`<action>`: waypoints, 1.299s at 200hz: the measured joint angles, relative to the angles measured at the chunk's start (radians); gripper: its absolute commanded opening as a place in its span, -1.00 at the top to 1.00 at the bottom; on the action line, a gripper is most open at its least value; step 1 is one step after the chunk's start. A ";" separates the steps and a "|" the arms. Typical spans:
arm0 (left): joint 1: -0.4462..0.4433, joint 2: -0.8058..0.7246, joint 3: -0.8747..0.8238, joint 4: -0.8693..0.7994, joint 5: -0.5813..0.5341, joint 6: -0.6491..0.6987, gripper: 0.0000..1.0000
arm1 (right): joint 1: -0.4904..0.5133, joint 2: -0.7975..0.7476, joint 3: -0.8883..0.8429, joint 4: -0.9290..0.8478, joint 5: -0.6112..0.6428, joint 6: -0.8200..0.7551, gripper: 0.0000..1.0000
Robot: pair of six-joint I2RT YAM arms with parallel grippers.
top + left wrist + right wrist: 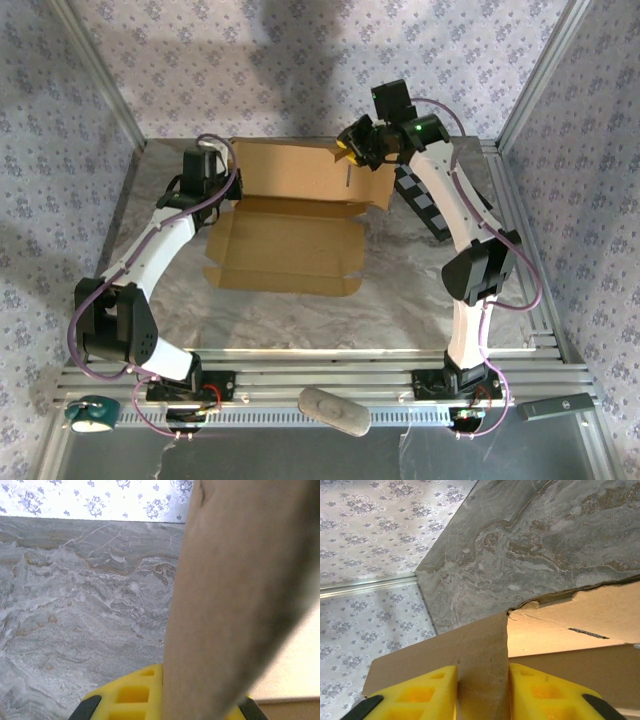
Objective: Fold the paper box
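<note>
Box [285, 250] – plain tan corrugated cardboard, half folded, at middle-rear of table [300, 315]. Front panel lies flat with small side flaps; rear panel raised. Left gripper [224, 165] pinched tight on its left edge. Right gripper [352, 150] – yellow fingers [427, 692] closing around right flap.

1 paper box [290, 250], 1 checkerboard panel [418, 200], 2 arms (L arm [150, 250], R arm [455, 200]), 1 table [300, 320].
</note>
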 measured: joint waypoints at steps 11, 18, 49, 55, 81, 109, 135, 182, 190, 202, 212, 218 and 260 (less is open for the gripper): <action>0.002 0.005 0.015 -0.017 0.000 -0.012 1.00 | 0.003 0.000 0.000 0.000 0.001 -0.001 0.45; 0.002 0.012 0.031 -0.034 0.000 -0.021 1.00 | 0.004 0.000 -0.001 0.002 0.002 -0.002 0.48; 0.015 0.051 0.105 -0.105 0.000 -0.064 1.00 | 0.014 -0.002 -0.027 0.023 0.020 -0.014 0.51; 0.018 0.061 0.120 -0.118 -0.001 -0.073 1.00 | 0.018 -0.002 -0.031 0.023 0.026 -0.021 0.53; 0.028 0.095 0.171 -0.166 0.005 -0.122 1.00 | 0.030 -0.002 -0.038 0.023 0.056 -0.060 0.82; 0.028 0.098 0.179 -0.191 0.019 -0.161 1.00 | 0.035 -0.013 -0.085 0.037 0.081 -0.085 0.89; 0.028 0.098 0.180 -0.206 0.023 -0.178 1.00 | 0.035 -0.018 -0.115 0.053 0.085 -0.085 1.00; 0.028 0.098 0.180 -0.208 0.026 -0.218 1.00 | 0.035 -0.064 -0.193 0.157 0.080 -0.031 0.83; 0.028 0.098 0.180 -0.207 0.026 -0.224 1.00 | 0.035 -0.071 -0.202 0.175 0.076 -0.015 0.51; 0.029 0.097 0.180 -0.207 0.026 -0.232 1.00 | 0.035 -0.077 -0.204 0.200 0.074 0.006 0.10; 0.034 0.097 0.180 -0.206 0.026 -0.236 1.00 | 0.035 -0.084 -0.204 0.212 0.075 0.008 -0.09; 0.035 0.097 0.180 -0.203 0.027 -0.238 1.00 | 0.035 -0.091 -0.204 0.216 0.077 0.010 -0.17; 0.053 0.090 0.180 -0.172 0.071 -0.245 1.00 | 0.035 -0.240 -0.296 0.251 0.095 -0.014 -0.38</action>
